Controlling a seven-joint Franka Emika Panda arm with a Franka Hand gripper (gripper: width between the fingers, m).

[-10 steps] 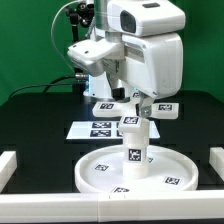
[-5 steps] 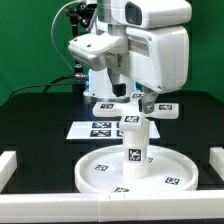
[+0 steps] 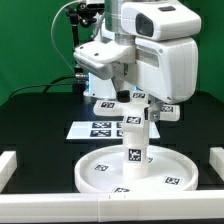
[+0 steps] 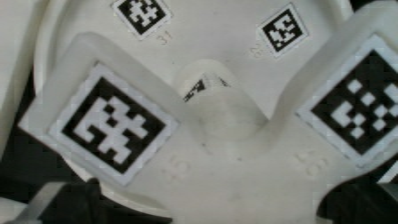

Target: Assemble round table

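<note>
Round table parts stand stacked: the disc [image 3: 135,168] lies on the bench, the leg [image 3: 135,140] stands upright in it, the cross base [image 3: 137,106] sits on top, between the wide-open, empty fingers [image 3: 135,93]. Grab the base straight from above and turn gently.

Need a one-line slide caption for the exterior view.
Open claw around white cross-shaped base piece topping the tagged cylinder leg upright on the rimmed round disc.

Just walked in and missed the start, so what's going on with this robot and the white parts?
A robot arm is putting together a small white round table. The round disc lies flat on the black table, the leg stands upright on its middle, and the cross-shaped base sits on top of the leg. The pincer is open around the base, holding nothing. The marker board lies behind.
</note>
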